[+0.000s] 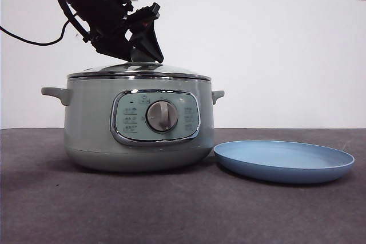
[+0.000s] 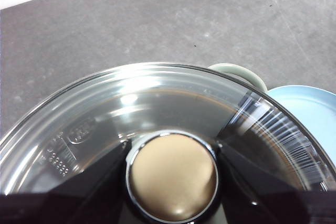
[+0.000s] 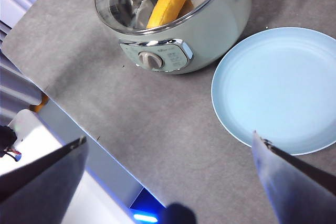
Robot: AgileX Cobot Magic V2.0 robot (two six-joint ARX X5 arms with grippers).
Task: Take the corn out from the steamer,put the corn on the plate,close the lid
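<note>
Left gripper (image 1: 146,55) comes down from the upper left in the front view, its black jaws reaching the top of the lid (image 1: 139,71), which sits closed on the steamer (image 1: 139,130). The pot stands on a dark grey, speckled table (image 1: 171,210) before a plain white wall (image 1: 274,44), and the plate (image 1: 283,161) lies just beside it, empty.

From the left wrist, the jaws stand on either side of the lid's knob (image 2: 173,178), closed against it and gripping it. Grey tabletop stretches beyond the glass, with one pot handle (image 2: 239,74) and the plate's edge near it.

From the right wrist, the right gripper (image 3: 168,182) hangs high above the table's near edge with jaws spread wide, holding nothing. Through the glass, the corn (image 3: 167,3) lies inside the steamer.
</note>
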